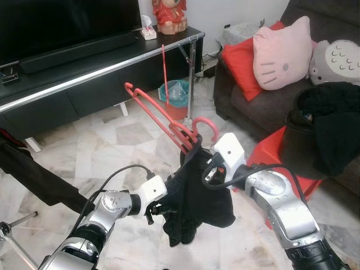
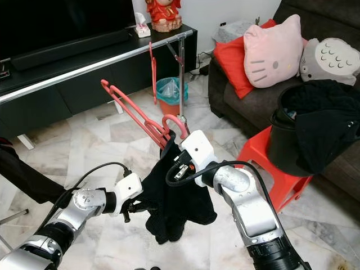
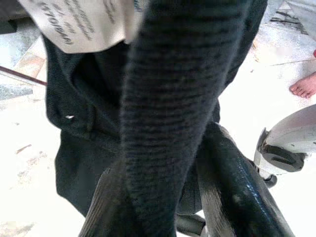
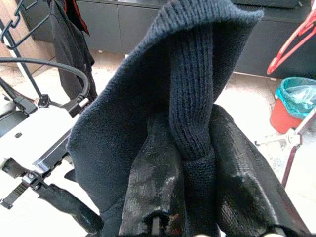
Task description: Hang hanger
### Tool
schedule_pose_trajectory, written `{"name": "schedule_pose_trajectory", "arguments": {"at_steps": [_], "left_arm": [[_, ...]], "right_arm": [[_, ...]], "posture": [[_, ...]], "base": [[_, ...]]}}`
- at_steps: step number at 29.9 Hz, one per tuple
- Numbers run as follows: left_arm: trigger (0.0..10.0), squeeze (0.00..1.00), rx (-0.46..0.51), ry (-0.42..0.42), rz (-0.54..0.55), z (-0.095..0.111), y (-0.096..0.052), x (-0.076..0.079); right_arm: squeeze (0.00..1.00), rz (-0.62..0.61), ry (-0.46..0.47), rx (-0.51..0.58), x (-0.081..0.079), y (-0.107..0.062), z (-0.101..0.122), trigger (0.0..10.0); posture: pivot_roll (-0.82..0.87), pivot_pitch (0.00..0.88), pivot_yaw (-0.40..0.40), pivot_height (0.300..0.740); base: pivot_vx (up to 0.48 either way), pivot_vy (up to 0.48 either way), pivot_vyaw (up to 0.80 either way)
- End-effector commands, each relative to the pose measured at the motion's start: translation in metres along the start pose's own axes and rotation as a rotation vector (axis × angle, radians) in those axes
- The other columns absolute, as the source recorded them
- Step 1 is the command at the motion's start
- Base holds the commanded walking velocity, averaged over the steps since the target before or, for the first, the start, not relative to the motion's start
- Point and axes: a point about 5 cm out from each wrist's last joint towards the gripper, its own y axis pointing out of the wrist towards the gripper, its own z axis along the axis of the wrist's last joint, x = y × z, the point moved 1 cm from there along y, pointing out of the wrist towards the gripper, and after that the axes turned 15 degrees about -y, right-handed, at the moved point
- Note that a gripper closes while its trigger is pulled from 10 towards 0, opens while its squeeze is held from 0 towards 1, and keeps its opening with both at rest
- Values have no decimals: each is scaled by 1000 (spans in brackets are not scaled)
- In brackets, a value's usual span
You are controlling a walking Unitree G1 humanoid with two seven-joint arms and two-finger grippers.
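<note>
I have the right gripper [image 2: 175,147] pinching the dark garment [image 2: 177,197] at the red hanger [image 2: 140,119], keeping it aloft; left gripper [image 2: 135,207] clamps the hem, steadying it below the rail [image 2: 90,67].

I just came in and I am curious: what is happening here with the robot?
The robot holds a dark garment between both arms. The right gripper is shut on its knit edge near a red hanger; the left gripper is shut on a lower fold. The hanger is not yet on the rail.
</note>
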Motion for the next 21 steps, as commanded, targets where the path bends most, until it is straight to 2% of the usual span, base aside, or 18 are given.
{"name": "schedule_pose_trajectory", "arguments": {"at_steps": [1, 2, 3, 5, 6, 21], "left_arm": [[4863, 0, -7, 27, 3, 2, -2, -3], [5843, 0, -11, 27, -3, 2, -3, -3], [7765, 0, -13, 27, -8, 1, -4, -3], [7765, 0, -14, 26, -12, 1, -4, -3], [10000, 0, -19, 24, -28, 1, -5, -3], [10000, 0, -34, 25, -83, 0, -4, 2]], "right_arm": [[0, 4, -23, 52, -1, -2, 13, 10000], [0, 14, -32, 43, -2, -2, 11, 10000], [0, 18, -36, 36, -2, -3, 9, 10000], [0, 19, -38, 32, -2, -3, 8, 10000], [0, 17, -32, 29, -2, -4, 7, 10000], [0, 28, -41, 22, -1, -6, 5, 10000]], "posture": [[-19, 61, 60, 740], [-19, 61, 60, 740], [-19, 61, 60, 740], [-19, 61, 60, 740], [-16, 62, 59, 740], [-18, 62, 58, 740]], "base": [[0, 0, 0], [0, 0, 0], [0, 0, 0], [0, 0, 0], [0, 0, 0], [0, 0, 0]]}}
